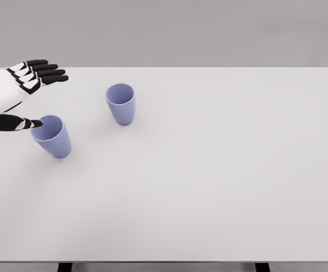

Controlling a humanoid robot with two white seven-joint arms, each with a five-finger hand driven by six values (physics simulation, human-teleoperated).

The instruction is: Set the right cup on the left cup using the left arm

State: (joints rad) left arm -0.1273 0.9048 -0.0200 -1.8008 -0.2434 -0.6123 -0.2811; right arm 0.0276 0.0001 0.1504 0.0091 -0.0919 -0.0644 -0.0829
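Two lavender-blue cups stand upright on the white table (209,181). The left cup (52,136) is near the table's left side. The right cup (121,103) is farther back and to its right, about a hand's width away. My left hand (39,96) comes in from the left edge, white with black fingers (46,72) spread wide. Its thumb tip hovers at the left cup's rim, while the other fingers reach out above and behind that cup. It holds nothing. The right cup stands apart from the hand, untouched.
The table's far edge runs across the top of the picture against a grey wall. Its front edge shows at the bottom with dark legs beneath.
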